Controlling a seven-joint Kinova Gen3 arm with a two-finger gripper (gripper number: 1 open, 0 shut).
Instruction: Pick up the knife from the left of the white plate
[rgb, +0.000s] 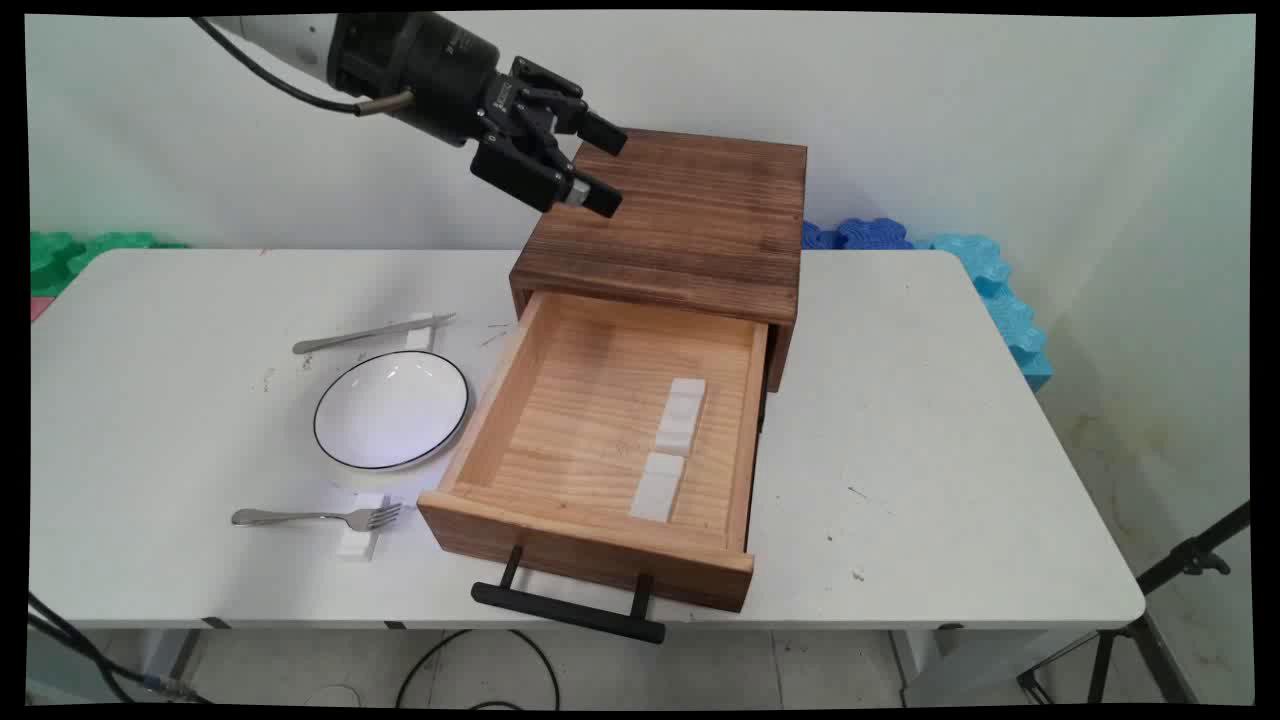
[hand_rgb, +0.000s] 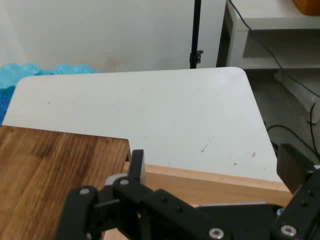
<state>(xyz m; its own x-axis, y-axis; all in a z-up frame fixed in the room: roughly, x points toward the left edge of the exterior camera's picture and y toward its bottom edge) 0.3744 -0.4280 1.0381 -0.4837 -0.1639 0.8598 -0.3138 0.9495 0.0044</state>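
**Above the cabinet's left front corner**

Over the dark wooden cabinet (rgb: 690, 215), hovering with gripper (rgb: 603, 165) spread wide and gripping nothing. Below, lying pulled out: drawer (rgb: 500, 395) carrying white blocks (rgb: 672, 450). Further left, sitting apart: plate (rgb: 392, 408), knife (rgb: 370, 332), fork (rgb: 318, 517). Risking, if dropped straight down, fingers striking the cabinet top.

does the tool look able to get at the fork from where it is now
Probably yes. The tool is open and empty, raised over the wooden box. The fork lies uncovered on the table, its tines on a small white block; only the plate and the open drawer lie near it.
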